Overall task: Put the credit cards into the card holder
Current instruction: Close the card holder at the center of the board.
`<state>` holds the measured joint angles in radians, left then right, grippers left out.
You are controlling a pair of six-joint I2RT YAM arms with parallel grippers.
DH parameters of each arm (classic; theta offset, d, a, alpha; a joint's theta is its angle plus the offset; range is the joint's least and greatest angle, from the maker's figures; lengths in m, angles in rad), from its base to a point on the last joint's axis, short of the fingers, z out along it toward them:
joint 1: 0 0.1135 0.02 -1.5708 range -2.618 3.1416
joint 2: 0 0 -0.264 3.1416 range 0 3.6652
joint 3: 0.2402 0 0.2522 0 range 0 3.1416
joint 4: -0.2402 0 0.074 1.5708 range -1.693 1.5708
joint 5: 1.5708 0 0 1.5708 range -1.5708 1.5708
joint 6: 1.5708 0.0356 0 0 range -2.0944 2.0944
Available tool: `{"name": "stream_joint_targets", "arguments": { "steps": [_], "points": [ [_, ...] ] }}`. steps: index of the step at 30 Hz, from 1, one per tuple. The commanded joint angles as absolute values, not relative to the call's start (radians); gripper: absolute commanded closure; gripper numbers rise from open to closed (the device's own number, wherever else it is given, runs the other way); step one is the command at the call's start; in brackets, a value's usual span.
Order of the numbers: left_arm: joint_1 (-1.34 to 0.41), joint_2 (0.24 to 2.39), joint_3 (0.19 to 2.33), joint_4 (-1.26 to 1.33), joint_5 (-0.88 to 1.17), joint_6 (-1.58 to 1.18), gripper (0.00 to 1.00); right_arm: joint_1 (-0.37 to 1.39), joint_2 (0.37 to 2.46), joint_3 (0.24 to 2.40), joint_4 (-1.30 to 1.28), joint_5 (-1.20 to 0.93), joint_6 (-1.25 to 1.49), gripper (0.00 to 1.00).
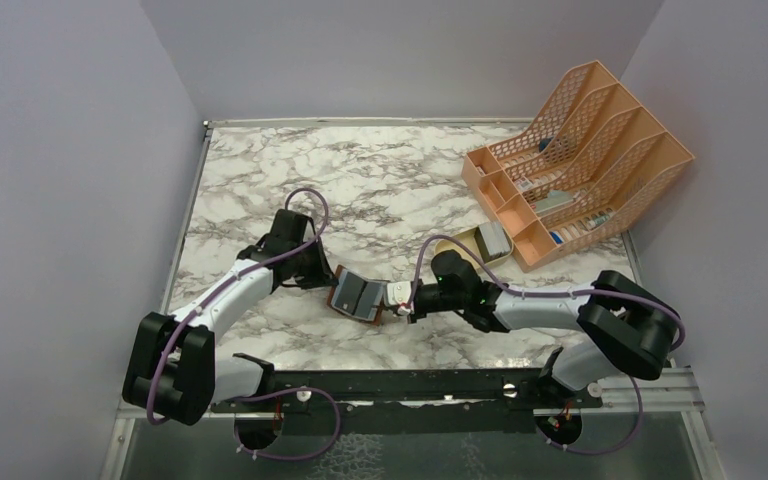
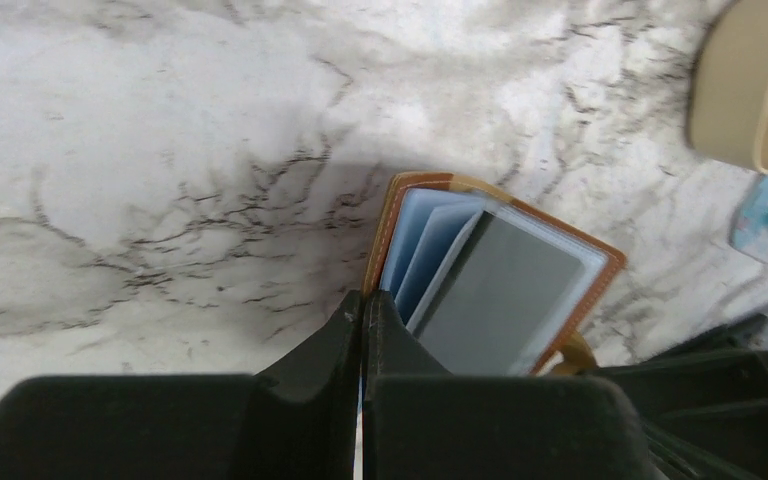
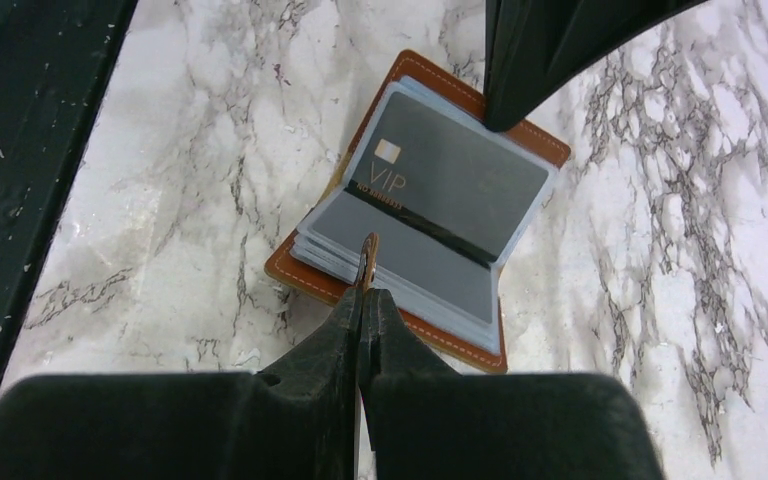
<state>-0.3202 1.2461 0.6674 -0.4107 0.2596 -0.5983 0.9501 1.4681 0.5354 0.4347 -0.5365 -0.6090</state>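
One hand clenching card holder (image 3: 415, 215) | left hand (image 2: 363, 300) shut beside its corner | right hand (image 3: 365, 292) pinching snap tab (image 3: 368, 258) | holder lying open dead ahead of both

The letters "VIP" are printed in pale gold on the dark credit card (image 3: 460, 165) that is seen through the top clear sleeve of the open card holder (image 3: 430, 335); they are set near one corner of the card, just below a small gold chip (image 3: 387, 151). A line of small characters is set directly under those letters, but it is too fine to be read. Labels on the things kept in the orange file rack (image 1: 640, 160), well apart from the card holder, are too small to be made out
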Motion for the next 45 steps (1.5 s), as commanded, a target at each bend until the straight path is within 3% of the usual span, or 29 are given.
{"name": "stream_joint_targets", "arguments": {
  "steps": [1, 5, 11, 17, 31, 45],
  "points": [
    [-0.311, 1.206, 0.649, -0.281, 0.451, -0.670, 0.94, 0.955, 1.491, 0.521, 0.542, -0.556, -0.623, 0.99],
    [-0.313, 1.160, 0.562, -0.128, 0.599, -0.775, 0.76, 0.956, 1.499, 0.502, 0.582, -0.554, -0.627, 0.99],
    [-0.316, 1.119, 0.478, 0.022, 0.660, -0.876, 0.68, 0.956, 1.509, 0.483, 0.636, -0.558, -0.626, 0.99],
    [-0.369, 1.130, 0.421, 0.140, 0.655, -0.942, 0.71, 0.956, 1.506, 0.458, 0.670, -0.564, -0.629, 0.99],
    [-0.534, 1.224, 0.431, 0.102, 0.376, -0.893, 0.85, 0.956, 1.492, 0.422, 0.699, -0.562, -0.629, 0.99],
    [-0.554, 1.278, 0.413, 0.057, 0.257, -0.846, 0.88, 0.956, 1.500, 0.379, 0.782, -0.600, -0.650, 0.99]
  ]
}}
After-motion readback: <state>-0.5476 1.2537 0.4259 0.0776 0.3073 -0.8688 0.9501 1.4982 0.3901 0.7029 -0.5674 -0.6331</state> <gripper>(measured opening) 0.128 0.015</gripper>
